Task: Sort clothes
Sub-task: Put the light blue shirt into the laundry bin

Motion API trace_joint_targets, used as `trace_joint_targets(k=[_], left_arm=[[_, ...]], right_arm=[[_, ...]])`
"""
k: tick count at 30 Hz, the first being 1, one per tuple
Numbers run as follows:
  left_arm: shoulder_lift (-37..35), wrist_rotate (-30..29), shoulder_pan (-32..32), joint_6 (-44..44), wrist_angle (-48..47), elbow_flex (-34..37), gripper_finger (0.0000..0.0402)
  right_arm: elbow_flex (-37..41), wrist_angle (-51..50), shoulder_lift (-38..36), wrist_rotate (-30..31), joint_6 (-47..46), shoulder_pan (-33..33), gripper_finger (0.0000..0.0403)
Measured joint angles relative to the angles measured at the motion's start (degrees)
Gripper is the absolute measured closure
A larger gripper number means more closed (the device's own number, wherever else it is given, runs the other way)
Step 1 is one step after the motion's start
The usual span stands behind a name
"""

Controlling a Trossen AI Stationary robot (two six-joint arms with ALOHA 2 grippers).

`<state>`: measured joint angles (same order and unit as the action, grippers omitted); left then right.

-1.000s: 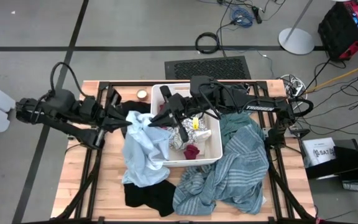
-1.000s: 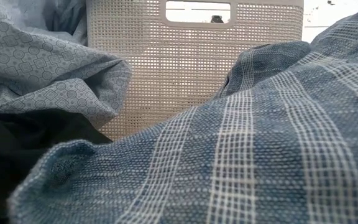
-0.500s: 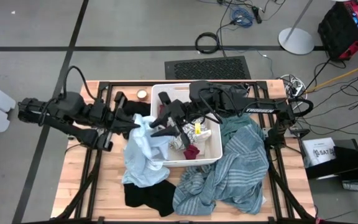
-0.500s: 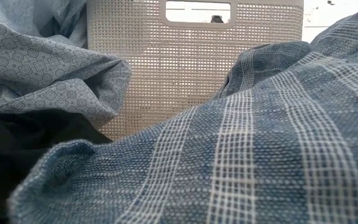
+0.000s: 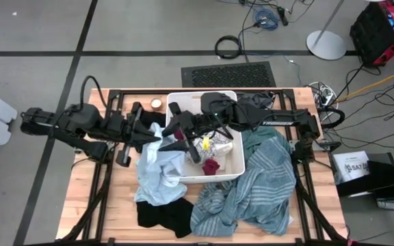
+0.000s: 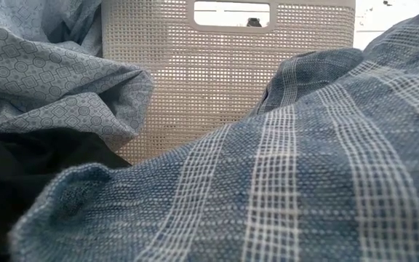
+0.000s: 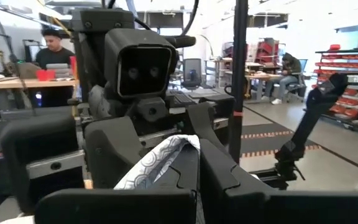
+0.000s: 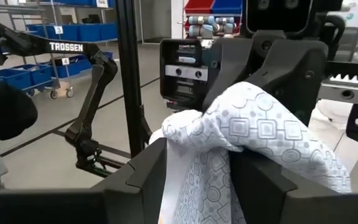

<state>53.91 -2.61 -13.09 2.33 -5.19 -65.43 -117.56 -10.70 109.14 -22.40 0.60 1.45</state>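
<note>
Your light blue patterned garment [image 5: 157, 164] lies draped over the near-left rim of the white bin [image 5: 234, 164] and down onto the bench [image 5: 101, 205]. Both claws are at its upper edge: the left claw [image 5: 149, 134] is clamped on a fold from the left, and the right claw [image 5: 174, 140] is part open around the same cloth just beside it, as each wrist view shows patterned fabric between that arm's fingers.

To do this step well, I would judge you should close the right claw, then draw the two claws apart evenly, so the cloth spreads rather than bunches. Lift it free of the bin rim before carrying it anywhere. Watch that neither grip slips, since the left claw holds only a thin fold.

The bin itself holds a small magenta piece [image 5: 211, 166] near its front wall and a white patterned item [image 5: 214, 143] behind it. Outside it, the teal-grey striped garment [image 5: 252, 184] sprawls at the right, touching the bin. A black garment [image 5: 164, 215] lies under the blue one's lower end.
</note>
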Motion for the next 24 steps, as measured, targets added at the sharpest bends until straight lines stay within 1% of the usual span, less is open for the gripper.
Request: trace_joint_targets(k=[6,9,12,14,16,18,20,22,23,24], left_arm=[[0.02,-1.1,-0.01,1.2,0.16,-0.05,0.04],[0.0,-2.49,-0.01,1.36,0.14,-0.05,0.04],[0.0,-3.73,-0.01,1.44,0.21,-0.05,0.04],[0.02,-4.35,-0.01,1.14,-0.09,-0.05,0.0394],[0.02,-5.03,-0.01,1.16,-0.41,-0.05,0.0379],[0.0,-5.19,-0.01,1.23,-1.05,-0.06,0.0355],[0.0,-6.47,-0.01,1.58,-2.28,-0.08,0.0327],[0.0,-7.75,-0.01,1.53,-3.17,-0.09,0.0297],[-0.01,-8.2,-0.01,1.67,-3.66,-0.11,0.0283],[-0.26,-8.78,0.0,2.46,-4.15,-0.11,0.027]], right_arm=[[0.0,0.33,0.0,0.36,-0.16,0.0,0.0243],[0.0,0.82,0.0,2.78,-0.09,0.04,0.0243],[0.0,1.52,0.0,3.24,-0.16,0.0,0.0245],[0.0,1.53,0.0,3.83,-0.16,0.0,0.0253],[0.0,1.53,0.0,5.75,0.08,0.0,0.0269],[0.0,1.57,0.0,6.68,0.29,0.0,0.0294],[0.0,1.43,0.0,7.38,0.46,0.0,0.0326],[0.0,0.8,0.0,8.26,0.86,0.05,0.0369],[0.0,0.47,0.0,8.7,1.5,0.07,0.0385],[0.0,0.32,0.0,8.94,2.08,0.04,0.0393]])
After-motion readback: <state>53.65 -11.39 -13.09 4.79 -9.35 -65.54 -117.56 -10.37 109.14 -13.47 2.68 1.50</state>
